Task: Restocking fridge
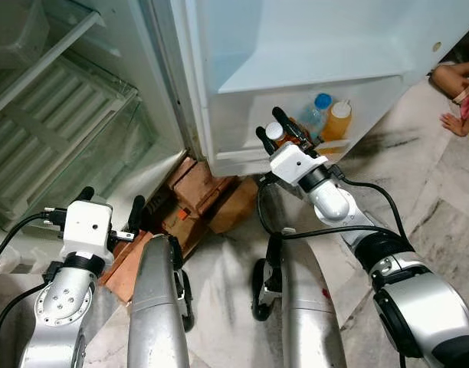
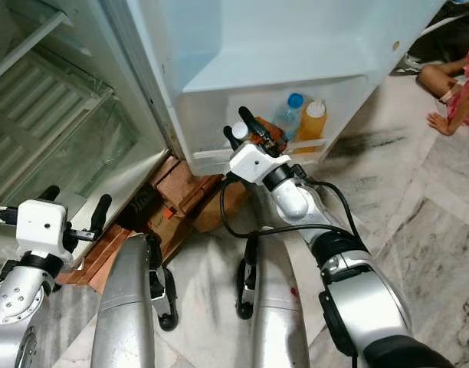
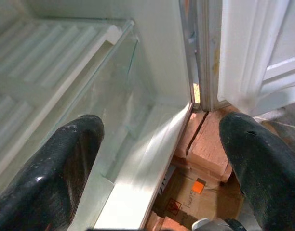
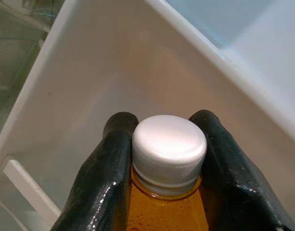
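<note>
My right gripper [image 1: 274, 127] is shut on the neck of an amber bottle with a white cap [image 4: 169, 147]. It holds the bottle near the middle of the open fridge door's bottom shelf [image 1: 242, 157]. Further right on that shelf stand a clear bottle with a blue cap [image 1: 317, 113] and an orange juice bottle [image 1: 338, 121]. My left gripper [image 1: 109, 205] hangs open and holds nothing, low at the left, in front of the fridge's bottom compartment [image 3: 113, 144].
The fridge interior [image 1: 58, 115] has white ribbed shelves and a clear drawer front. Bricks and brown cardboard [image 1: 192, 199] lie under the fridge beside the door hinge. A person's hand and bent leg rest on the marble floor at far right.
</note>
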### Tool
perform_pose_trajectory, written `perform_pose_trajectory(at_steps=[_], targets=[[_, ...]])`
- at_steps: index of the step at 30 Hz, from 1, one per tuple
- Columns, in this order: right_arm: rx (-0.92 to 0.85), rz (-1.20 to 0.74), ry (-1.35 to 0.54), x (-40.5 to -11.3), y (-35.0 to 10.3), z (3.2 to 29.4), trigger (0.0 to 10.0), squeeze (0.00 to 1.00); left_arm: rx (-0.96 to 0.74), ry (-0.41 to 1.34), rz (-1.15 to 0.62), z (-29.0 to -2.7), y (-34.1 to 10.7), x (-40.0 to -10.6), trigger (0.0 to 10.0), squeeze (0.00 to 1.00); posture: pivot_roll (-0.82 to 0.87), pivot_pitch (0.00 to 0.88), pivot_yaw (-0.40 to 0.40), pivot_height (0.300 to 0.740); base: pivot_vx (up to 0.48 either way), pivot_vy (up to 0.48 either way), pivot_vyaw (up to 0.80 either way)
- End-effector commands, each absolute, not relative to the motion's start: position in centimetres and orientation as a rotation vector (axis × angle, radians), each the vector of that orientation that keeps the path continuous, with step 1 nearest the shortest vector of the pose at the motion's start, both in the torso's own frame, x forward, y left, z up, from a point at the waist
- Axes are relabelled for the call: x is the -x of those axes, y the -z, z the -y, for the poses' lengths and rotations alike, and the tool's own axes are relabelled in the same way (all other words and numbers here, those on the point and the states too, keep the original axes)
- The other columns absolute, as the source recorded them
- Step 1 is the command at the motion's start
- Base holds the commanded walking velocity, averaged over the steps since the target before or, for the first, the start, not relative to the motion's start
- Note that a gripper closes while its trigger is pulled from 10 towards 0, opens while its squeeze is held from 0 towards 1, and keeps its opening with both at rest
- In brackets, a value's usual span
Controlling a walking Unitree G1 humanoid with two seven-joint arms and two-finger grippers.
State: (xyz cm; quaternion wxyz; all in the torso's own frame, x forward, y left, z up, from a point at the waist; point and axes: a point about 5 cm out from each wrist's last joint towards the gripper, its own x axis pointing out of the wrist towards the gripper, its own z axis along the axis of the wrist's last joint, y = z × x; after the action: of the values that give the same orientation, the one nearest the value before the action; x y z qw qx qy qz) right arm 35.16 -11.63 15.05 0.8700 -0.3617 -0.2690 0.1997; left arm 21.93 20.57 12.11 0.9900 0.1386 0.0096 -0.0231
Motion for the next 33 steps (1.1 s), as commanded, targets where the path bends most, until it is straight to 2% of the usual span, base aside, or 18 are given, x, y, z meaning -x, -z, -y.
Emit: perform_pose_trajectory(at_steps=[1, 13, 19, 26, 33], targets=[[0.759, 0.593, -0.440, -34.9, -14.9, 10.9, 10.0, 0.00, -0.297, 0.056, -0.048, -20.8, -11.9, -21.3, 10.0, 0.00, 0.20, 0.406, 0.024, 0.582, 0.000, 0.000, 0.00], [0.626, 0.761, -0.329, -35.8, -19.0, 7.6, 10.0, 0.00, -0.316, 0.062, -0.048, -20.9, -12.8, -20.6, 10.0, 0.00, 0.23, 0.441, 0.030, 0.582, 0.000, 0.000, 0.00], [0.729, 0.770, -0.343, -35.6, -18.1, 7.4, 10.0, 0.00, -0.313, 0.063, -0.056, -20.8, -13.2, -20.1, 10.0, 0.00, 0.25, 0.465, 0.031, 0.582, 0.000, 0.000, 0.00], [0.790, 0.567, -0.259, -35.5, -13.9, 9.0, 10.0, 0.00, -0.315, 0.068, -0.071, -20.7, -13.2, -19.6, 10.0, 0.00, 0.27, 0.475, 0.030, 0.582, 0.000, 0.000, 0.00], [0.729, 0.431, -0.211, -35.2, -11.8, 9.1, 10.0, 0.00, -0.313, 0.068, -0.079, -20.6, -13.3, -19.5, 10.0, 0.00, 0.28, 0.480, 0.027, 0.582, 0.000, 0.000, 0.00]])
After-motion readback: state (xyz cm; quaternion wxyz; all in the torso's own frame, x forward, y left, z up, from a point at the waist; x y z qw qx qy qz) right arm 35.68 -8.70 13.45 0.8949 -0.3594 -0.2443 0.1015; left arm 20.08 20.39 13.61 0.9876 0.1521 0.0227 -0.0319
